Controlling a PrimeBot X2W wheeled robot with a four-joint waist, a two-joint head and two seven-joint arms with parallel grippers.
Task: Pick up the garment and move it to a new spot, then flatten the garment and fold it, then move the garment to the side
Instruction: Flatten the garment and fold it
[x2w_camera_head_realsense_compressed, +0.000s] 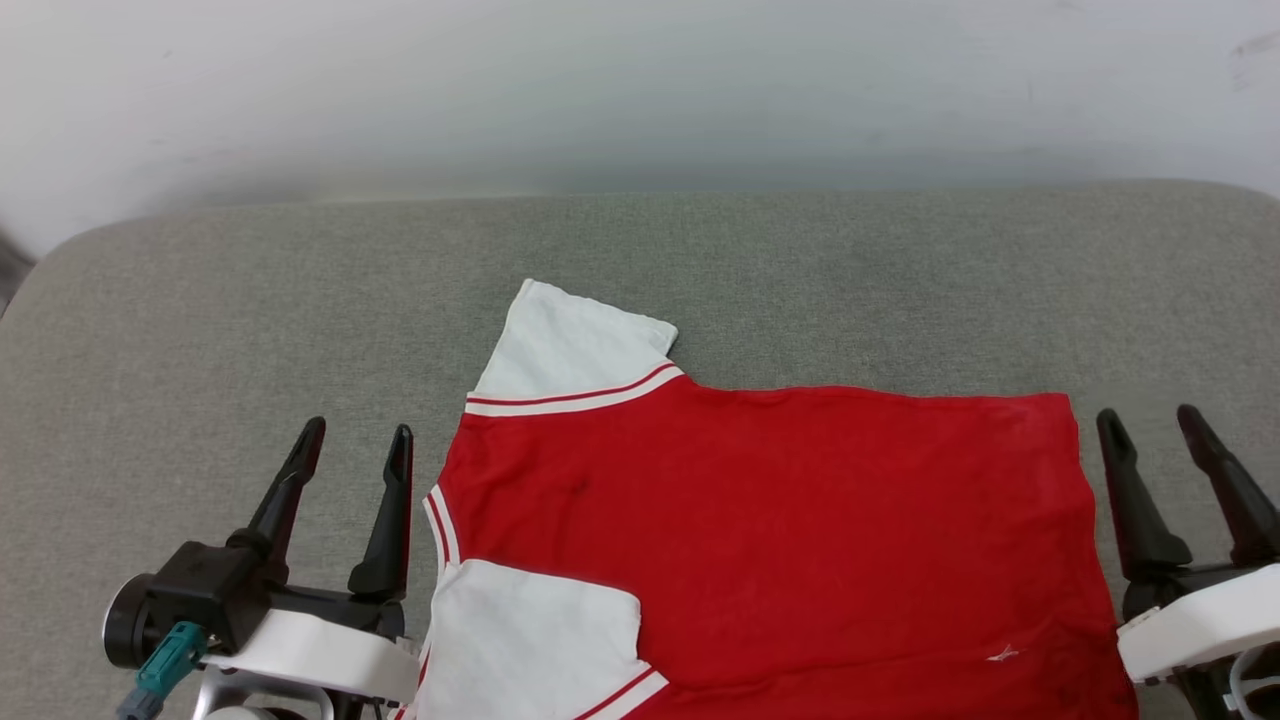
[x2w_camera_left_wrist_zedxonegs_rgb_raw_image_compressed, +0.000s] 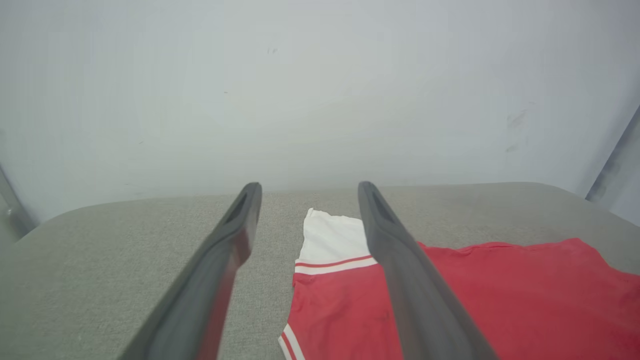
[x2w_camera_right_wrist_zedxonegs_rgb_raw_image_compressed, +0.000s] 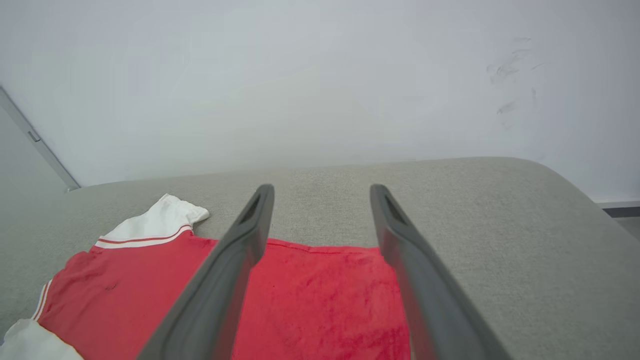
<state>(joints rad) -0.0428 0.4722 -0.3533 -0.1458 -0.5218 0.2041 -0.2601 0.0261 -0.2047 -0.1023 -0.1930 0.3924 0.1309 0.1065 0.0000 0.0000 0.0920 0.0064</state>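
I find the shirt to be red cloth, matt, a fine knit with a faintly fuzzy face; its sleeves are smoother white cloth. The cushion is grey woven fabric, coarse-grained and matt. The wall is pale, smooth and matt, marked by a few dark scuffs. My left claw and right claw carry dark, matt, plastic-looking fingers; my wrist casing is smooth white plastic with a slight sheen.

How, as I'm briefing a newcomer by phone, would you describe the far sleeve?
On the grey fabric cushion lies a red jersey T-shirt. Its far white short sleeve sticks out flat toward the wall; the near sleeve is folded onto the red body.
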